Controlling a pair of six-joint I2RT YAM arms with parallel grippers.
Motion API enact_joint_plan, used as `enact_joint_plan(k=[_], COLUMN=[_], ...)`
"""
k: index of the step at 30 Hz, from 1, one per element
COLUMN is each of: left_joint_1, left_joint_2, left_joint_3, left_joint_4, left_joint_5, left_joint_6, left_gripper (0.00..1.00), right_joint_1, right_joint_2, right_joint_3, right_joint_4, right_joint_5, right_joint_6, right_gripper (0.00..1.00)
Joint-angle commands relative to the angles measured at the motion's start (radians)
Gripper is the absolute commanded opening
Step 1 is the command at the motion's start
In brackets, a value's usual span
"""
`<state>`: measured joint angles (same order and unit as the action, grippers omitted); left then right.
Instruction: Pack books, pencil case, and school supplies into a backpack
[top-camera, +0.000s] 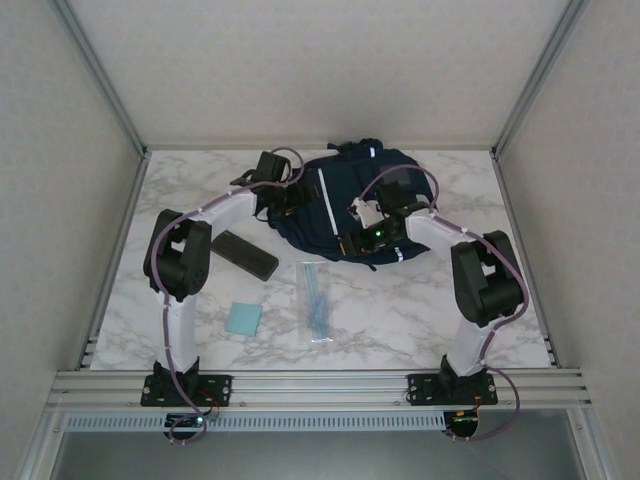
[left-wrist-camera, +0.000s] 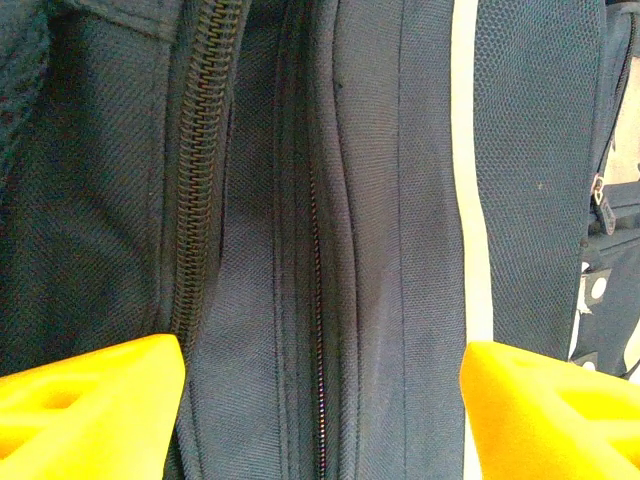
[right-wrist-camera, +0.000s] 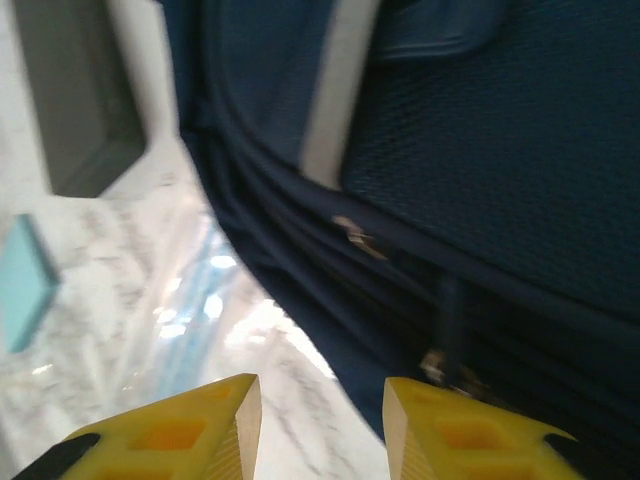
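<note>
Two arms: both are extended over the backpack, which lies at the far middle of the surface.
Left fingers: spread wide with nothing held, set close above the navy fabric; a coarse zipper and a finer one are seen running between them.
Right fingers: parted with nothing between them, placed at the near edge of the backpack, where a small zipper pull is seen on a seam.
Pencil case: laid on the surface just left of the backpack, untouched.
Clear packet: laid near the backpack's near edge, not yet packed.
Light-blue pad: laid left of the packet, nearer the arm bases.
Step in hand: opening the backpack is judged to be under way, since the zippers in view look shut and nothing is carried.
Next move: a zipper pull would need to be pinched by one pair of fingers while the fabric is steadied by the other, so that the opening can be drawn wide before anything is lifted.
</note>
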<state>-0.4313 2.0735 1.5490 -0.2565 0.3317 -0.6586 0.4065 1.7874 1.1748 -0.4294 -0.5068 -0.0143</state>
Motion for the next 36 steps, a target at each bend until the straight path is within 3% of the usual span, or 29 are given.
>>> enact_joint_plan(k=[1, 14, 24, 28, 36], left_joint_1=[-0.019, -0.06, -0.06, -0.061, -0.061], left_joint_2=[-0.059, -0.08, -0.046, -0.046, -0.047], left_joint_3=[-0.05, -0.165, -0.143, -0.137, -0.12], left_joint_4=[-0.033, 0.037, 0.054, 0.045, 0.037], left_joint_5=[0.029, 0.063, 0.065, 0.067, 0.077], left_joint_6=[-0.025, -0.078, -0.092, -0.084, -0.085], left_gripper=[0.73, 0.73, 0.73, 0.73, 0.73], right_joint_1=[0.003, 0.062, 0.124, 0.124, 0.124], right_joint_2=[-0.037, 0.116, 0.066, 0.016, 0.08], right_joint_3=[0.003, 0.113, 0.055, 0.018, 0.072], right_joint_4=[0.035, 0.085, 0.078, 0.072, 0.029], right_joint_5=[0.238, 0.288, 0.297, 0.232, 0.166], right_joint_6=[0.032, 0.066, 0.11, 0.102, 0.073], right_gripper=[0.37, 0.29, 0.37, 0.37, 0.31])
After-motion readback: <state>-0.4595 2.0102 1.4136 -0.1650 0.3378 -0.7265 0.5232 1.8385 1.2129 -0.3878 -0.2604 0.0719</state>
